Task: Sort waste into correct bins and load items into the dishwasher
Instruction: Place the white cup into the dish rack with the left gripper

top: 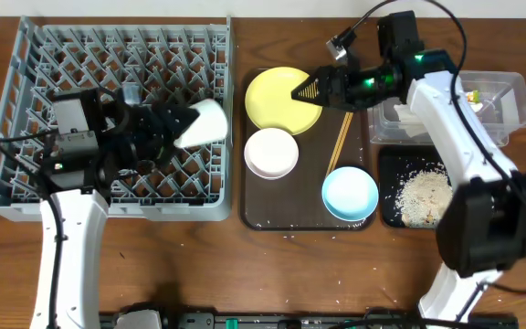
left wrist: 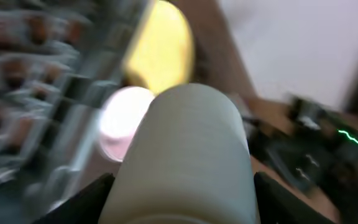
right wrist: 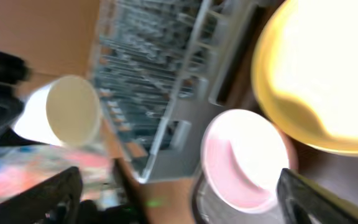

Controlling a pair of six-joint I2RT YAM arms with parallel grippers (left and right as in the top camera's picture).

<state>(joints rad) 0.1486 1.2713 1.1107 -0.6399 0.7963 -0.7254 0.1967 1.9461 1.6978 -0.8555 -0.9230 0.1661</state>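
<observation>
Overhead shows the cup (top: pixel 204 121) on its side in the left claw (top: pixel 183 125), clamped between both fingers above the right half of the rack (top: pixel 26 119) — whether it touches the pegs cannot be told. The right claw (top: pixel 303 91) gapes wide and empty over the right edge of the plate (top: pixel 268 100). The white bowl (top: pixel 271 153), blue bowl (top: pixel 350 195) and chopsticks (top: pixel 341 144) share the brown tray (top: pixel 254 215) with the plate. Rice (top: pixel 425 192) lies in the black tray (top: pixel 386 196), just beside the tub (top: pixel 510 100).
</observation>
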